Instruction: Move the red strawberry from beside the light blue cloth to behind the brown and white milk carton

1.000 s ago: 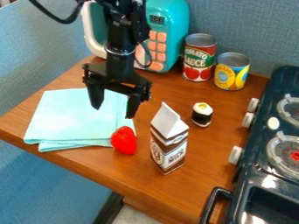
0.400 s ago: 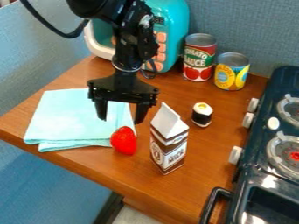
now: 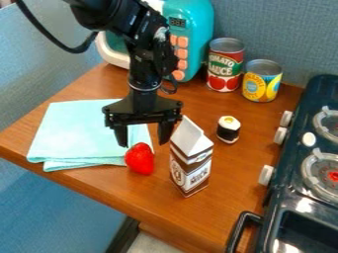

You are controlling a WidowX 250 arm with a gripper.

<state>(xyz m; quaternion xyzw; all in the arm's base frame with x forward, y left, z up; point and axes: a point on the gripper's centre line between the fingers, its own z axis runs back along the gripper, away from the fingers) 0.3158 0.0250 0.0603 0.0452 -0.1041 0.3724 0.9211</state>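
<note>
Black fingers spread wide, the two-fingered gripper (image 3: 143, 138) of a dark robot arm (image 3: 144, 64) hangs over a brown wooden table (image 3: 231, 170) with nothing between its tips. Just in front of and below it we see a plump red toy strawberry (image 3: 140, 159), resting on the tabletop at the near corner of a folded pale-aqua cloth (image 3: 79, 131); whether fruit and fabric touch, we cannot tell. Close by, a brown-and-white milk carton (image 3: 191, 160) stands upright, its peaked top near one fingertip, and we cannot say if the two meet.

By our reading, the strawberry is the likeliest object of the work, and the job is at its approach stage: the gripper is open and near the fruit, but no grasp is made. Left to do, we judge, are the final lining up, the lowering, the closing of the fingers and whatever carrying follows.

Beyond the carton sits a small black-and-white toy sushi roll (image 3: 228, 129). At the back, a red-and-green tomato can (image 3: 225, 64) and a yellow-and-blue pineapple can (image 3: 261, 81) stand near a turquoise toy microwave (image 3: 191, 29), with a dark toy stove (image 3: 290, 197) alongside.
</note>
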